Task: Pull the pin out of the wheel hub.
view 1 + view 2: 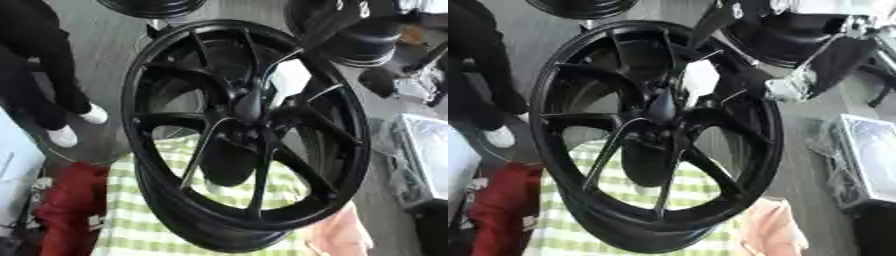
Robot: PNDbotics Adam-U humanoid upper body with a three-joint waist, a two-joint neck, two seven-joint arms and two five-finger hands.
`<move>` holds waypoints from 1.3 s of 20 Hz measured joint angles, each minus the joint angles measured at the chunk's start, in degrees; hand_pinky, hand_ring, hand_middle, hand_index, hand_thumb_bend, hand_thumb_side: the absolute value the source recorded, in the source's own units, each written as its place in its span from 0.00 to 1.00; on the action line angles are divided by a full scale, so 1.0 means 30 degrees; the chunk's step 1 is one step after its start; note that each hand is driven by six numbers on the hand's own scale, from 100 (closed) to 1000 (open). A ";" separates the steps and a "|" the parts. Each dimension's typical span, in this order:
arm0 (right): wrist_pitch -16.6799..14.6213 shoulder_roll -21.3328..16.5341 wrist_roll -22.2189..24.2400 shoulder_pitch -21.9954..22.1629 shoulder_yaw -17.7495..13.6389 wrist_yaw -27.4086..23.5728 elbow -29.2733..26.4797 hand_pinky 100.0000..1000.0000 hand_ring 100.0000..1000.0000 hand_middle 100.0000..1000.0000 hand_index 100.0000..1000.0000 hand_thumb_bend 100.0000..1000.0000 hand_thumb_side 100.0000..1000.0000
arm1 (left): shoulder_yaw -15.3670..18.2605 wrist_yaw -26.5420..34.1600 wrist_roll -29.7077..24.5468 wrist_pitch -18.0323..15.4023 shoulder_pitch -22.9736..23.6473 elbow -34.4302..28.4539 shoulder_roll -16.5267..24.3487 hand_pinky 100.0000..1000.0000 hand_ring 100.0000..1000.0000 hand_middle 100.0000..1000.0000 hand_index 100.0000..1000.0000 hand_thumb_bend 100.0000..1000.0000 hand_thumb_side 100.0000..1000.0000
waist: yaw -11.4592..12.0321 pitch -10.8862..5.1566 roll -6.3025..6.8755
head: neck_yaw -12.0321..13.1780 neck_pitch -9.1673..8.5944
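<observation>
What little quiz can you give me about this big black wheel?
1. True or false: the wheel lies flat on the floor.
2. Which colours does the checked cloth under the wheel have? A green and white, B blue and yellow, C purple and black.
3. Fill in: the cloth to the left of the checked one is ___.
Key: 1 false, it lies on the checked cloth; 2 A; 3 red.

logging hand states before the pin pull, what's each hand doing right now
left hand: not in view
right hand: reaching in near the wheel hub, dark on dark, open
</observation>
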 measured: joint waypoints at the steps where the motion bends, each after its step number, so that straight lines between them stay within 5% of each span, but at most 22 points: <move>1: 0.0320 0.0001 -0.0284 -0.0018 0.0016 0.0331 -0.0001 0.93 0.84 0.78 0.88 0.03 0.45 | -0.0026 0.0006 -0.0034 0.0028 -0.0050 0.0000 0.0000 0.58 0.61 0.77 0.77 0.08 0.82 | 0.0040 0.0004 0.0000 | -0.0032 0.0000; 8: 0.2559 0.0324 -0.1210 -0.0361 0.0906 0.2564 -0.0001 0.95 0.85 0.79 0.89 0.08 0.43 | -0.0040 0.0037 -0.0132 0.0103 -0.0111 0.0003 -0.0001 0.58 0.60 0.77 0.77 0.08 0.82 | 0.0200 0.0042 -0.0012 | -0.0206 0.0000; 14: 0.3545 0.0925 -0.1965 -0.0536 0.1723 0.4457 -0.0001 0.98 0.87 0.78 0.89 0.39 0.35 | -0.0147 0.0079 -0.0221 0.0149 -0.0164 0.0012 -0.0008 0.58 0.60 0.77 0.77 0.08 0.83 | 0.0437 0.0232 -0.0125 | -0.0528 0.0001; 19: 0.3582 0.1028 -0.2927 -0.0579 0.1852 0.5938 -0.0001 0.99 0.89 0.80 0.90 0.39 0.52 | -0.0254 0.0092 -0.0281 0.0205 -0.0176 0.0031 -0.0012 0.58 0.60 0.77 0.77 0.08 0.84 | 0.0623 0.0263 -0.0239 | -0.0828 0.0001; 26: 0.3595 0.1268 -0.3619 -0.0319 0.2338 0.8163 -0.0001 0.99 0.90 0.80 0.90 0.40 0.54 | -0.0260 0.0095 -0.0296 0.0231 -0.0168 0.0135 -0.0013 0.58 0.60 0.77 0.77 0.08 0.84 | 0.0708 0.0476 -0.0342 | -0.1166 0.0001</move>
